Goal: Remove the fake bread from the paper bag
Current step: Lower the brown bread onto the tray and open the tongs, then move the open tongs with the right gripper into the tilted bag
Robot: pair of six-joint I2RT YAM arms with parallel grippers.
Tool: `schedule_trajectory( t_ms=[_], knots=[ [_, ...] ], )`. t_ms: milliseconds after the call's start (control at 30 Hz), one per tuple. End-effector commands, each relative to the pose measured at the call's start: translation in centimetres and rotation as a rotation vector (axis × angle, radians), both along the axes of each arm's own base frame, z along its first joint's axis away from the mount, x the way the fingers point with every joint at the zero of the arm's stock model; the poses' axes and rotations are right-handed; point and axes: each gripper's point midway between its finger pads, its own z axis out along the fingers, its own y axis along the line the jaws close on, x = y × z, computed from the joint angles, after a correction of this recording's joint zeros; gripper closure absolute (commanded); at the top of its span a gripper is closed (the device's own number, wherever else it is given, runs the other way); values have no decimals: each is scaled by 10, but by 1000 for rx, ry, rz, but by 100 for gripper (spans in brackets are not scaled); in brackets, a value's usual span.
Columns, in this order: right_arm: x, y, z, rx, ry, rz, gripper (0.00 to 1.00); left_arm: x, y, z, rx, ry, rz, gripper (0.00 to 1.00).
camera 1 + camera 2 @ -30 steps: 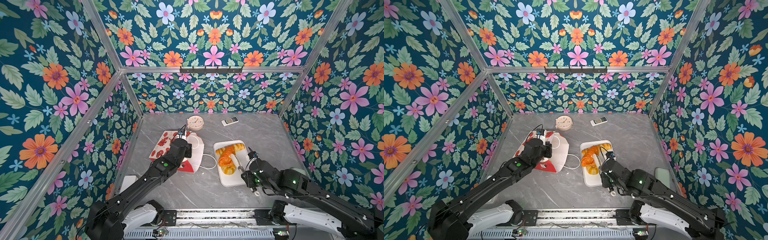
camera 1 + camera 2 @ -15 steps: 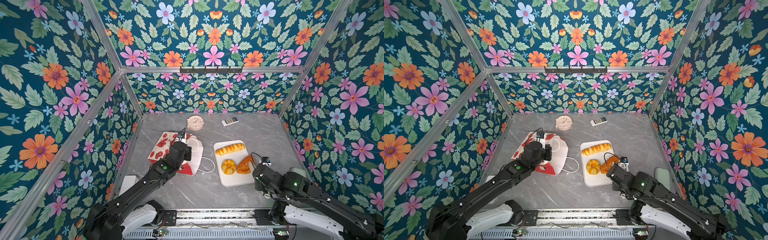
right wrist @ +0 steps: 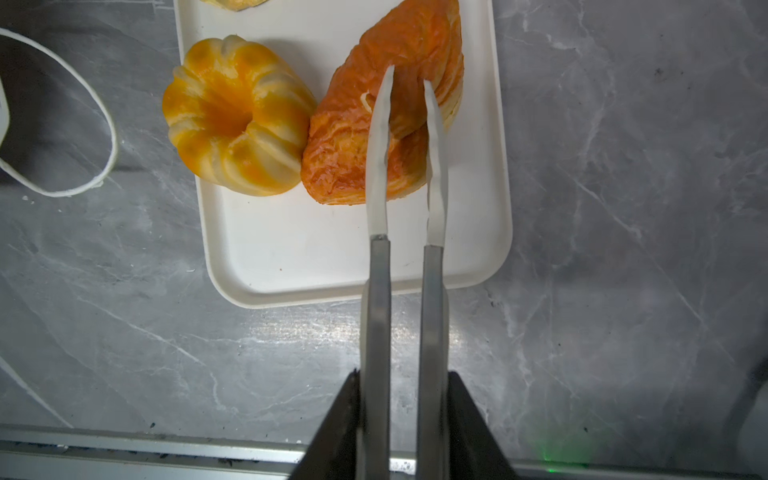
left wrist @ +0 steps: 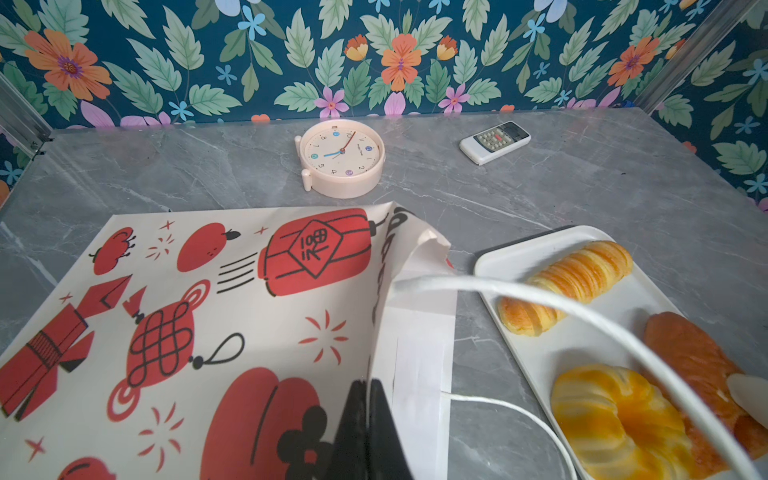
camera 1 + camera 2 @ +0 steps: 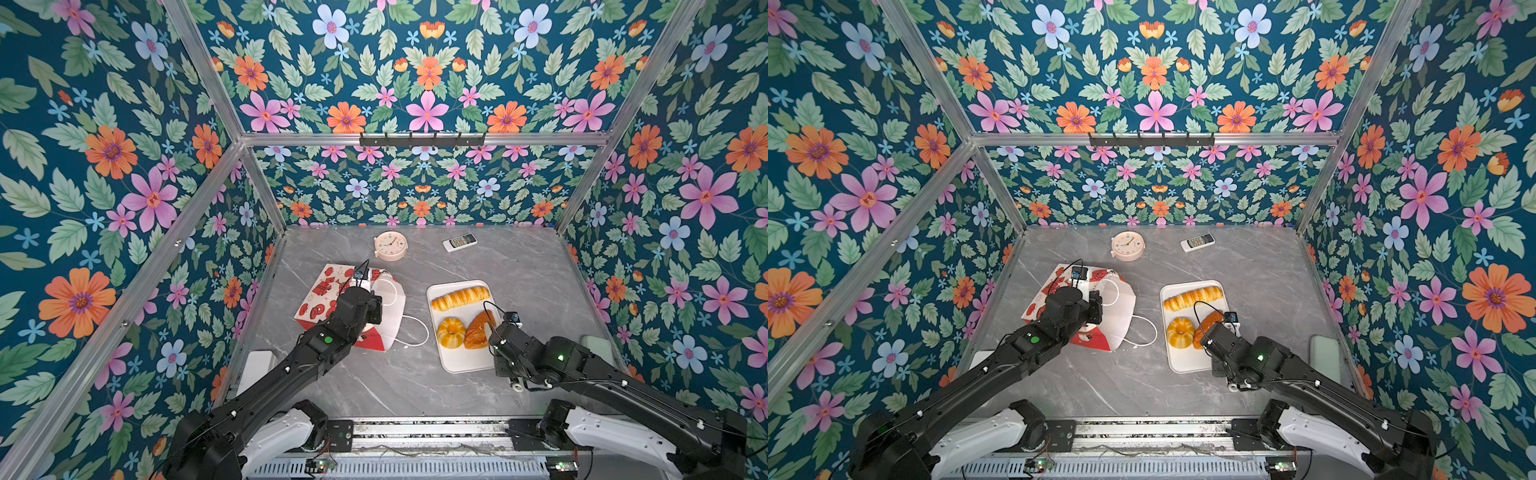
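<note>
Top views both have the paper bag (image 5: 328, 291) lying on its side on the table (image 5: 519, 270), its mouth edge pinched in the left gripper (image 4: 365, 384), whose jaws are fully closed on the paper. White tray (image 5: 465, 361) sits under the right gripper (image 3: 409, 79). All the fake bread (image 5: 1192, 299) in sight is on it: long loaf (image 5: 459, 298) farthest beyond the tips, ring-shaped roll (image 3: 237, 116) just beside them, brown croissant (image 3: 353, 137) right under them. That gripper holds tongs, their tips slightly apart over the croissant; can't tell if the tips touch it.
</note>
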Motion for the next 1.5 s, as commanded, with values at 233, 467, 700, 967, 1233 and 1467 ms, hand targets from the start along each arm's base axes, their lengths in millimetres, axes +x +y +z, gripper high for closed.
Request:
schedule_trajectory(
  t_ms=[233,467,700,967,1233,1467],
  knots=[
    [9,1,8,35,-59,-13,54,2,0,4,-18,-23,4,96],
    [5,-9,13,56,-87,-47,48,3,0,6,-20,-24,-3,96],
    [8,-18,29,54,-140,-69,48,3,-1,8,-19,-22,-9,96],
    [21,58,65,248,-185,178,49,-1,-9,18,-8,-33,-78,96],
    [8,179,82,445,-163,493,49,-9,-15,26,52,-54,-170,97],
    [7,234,68,495,-135,620,50,3,-35,42,75,-126,-258,100]
  ],
)
